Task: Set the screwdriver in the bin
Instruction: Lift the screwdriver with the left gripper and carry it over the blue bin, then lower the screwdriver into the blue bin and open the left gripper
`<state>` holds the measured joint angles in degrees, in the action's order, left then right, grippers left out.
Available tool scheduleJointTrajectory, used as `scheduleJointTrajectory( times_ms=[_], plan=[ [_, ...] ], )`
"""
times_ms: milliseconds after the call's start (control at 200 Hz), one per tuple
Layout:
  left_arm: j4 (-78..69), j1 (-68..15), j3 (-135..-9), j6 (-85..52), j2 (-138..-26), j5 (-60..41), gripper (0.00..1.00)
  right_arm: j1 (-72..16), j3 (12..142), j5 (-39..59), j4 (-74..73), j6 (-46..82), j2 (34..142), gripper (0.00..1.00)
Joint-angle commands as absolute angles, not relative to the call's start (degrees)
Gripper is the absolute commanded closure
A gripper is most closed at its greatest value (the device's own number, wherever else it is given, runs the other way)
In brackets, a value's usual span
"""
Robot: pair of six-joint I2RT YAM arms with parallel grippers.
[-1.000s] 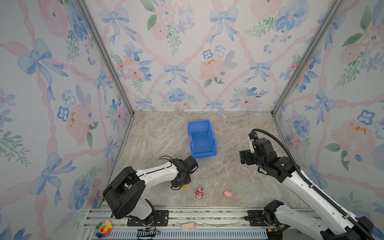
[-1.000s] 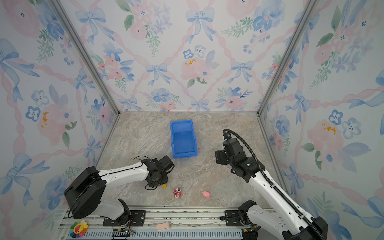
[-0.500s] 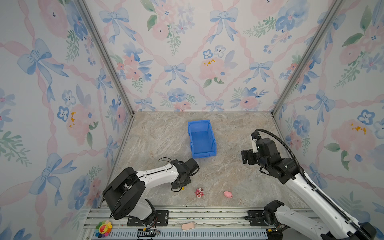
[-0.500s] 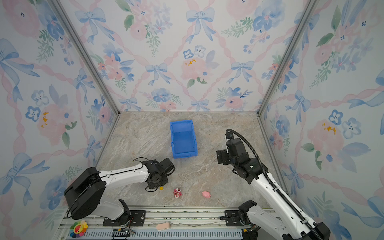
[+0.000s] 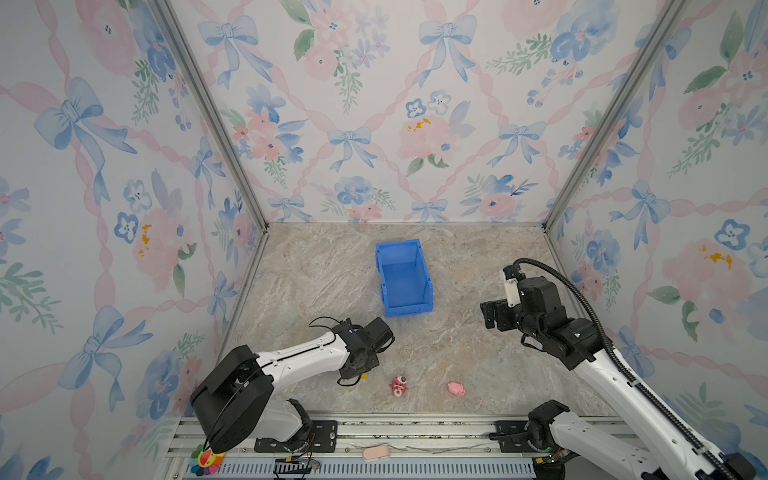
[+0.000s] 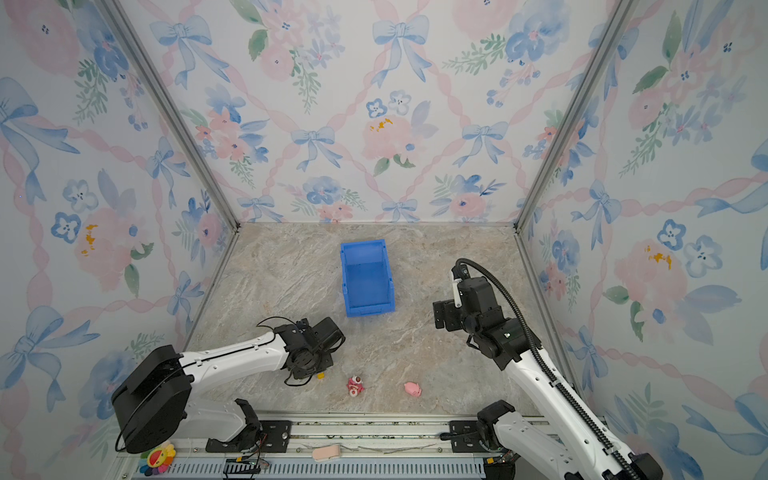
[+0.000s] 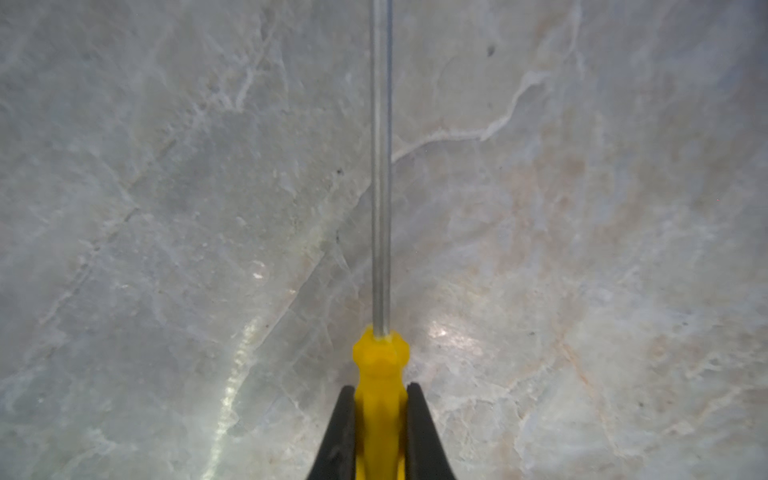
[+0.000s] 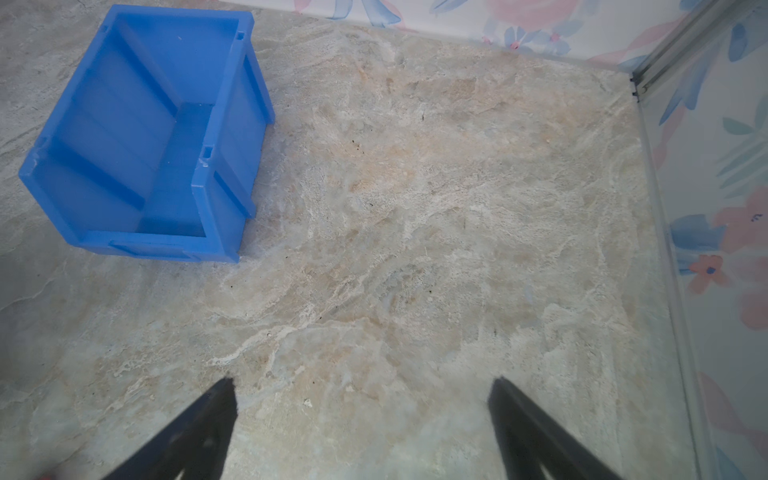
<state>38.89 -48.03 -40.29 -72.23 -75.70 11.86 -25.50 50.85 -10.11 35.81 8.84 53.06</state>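
The screwdriver lies on the marble floor, its yellow handle between the fingers of my left gripper, which is shut on it; the grey shaft runs away from the camera. In both top views only a yellow tip of the screwdriver shows under the left wrist, low near the front. The blue bin stands empty mid-floor, apart from both arms. My right gripper hovers open over bare floor to the right of the bin, nothing between its fingers.
Two small pink toys lie on the floor near the front edge, right of the left gripper. Flowered walls close in the back and sides. A metal rail runs along the front.
The left jaws have closed onto the screwdriver's handle. The right arm has drifted slightly to the right and toward the front.
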Motion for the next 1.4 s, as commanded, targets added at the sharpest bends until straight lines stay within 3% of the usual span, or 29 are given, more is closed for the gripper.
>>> scheduleJointTrajectory(
  times_ms=[0,205,905,1395],
  plan=[
    [39.8,-48.5,-42.7,-70.8,-71.3,16.0,1.00,-25.1,51.6,-6.3,34.5,11.8,54.2,0.03],
    [39.8,-48.5,-51.4,-65.9,-70.6,19.2,1.00,-25.1,52.6,-5.7,34.6,13.5,54.6,0.03],
    [39.6,-42.2,-88.9,-49.0,-104.6,11.5,1.00,-23.2,52.1,-12.6,35.1,15.2,51.7,0.03],
    [39.7,-38.5,-97.8,-48.0,-119.5,11.0,1.00,-23.2,52.3,-12.9,36.3,16.8,51.4,0.03]
  ],
)
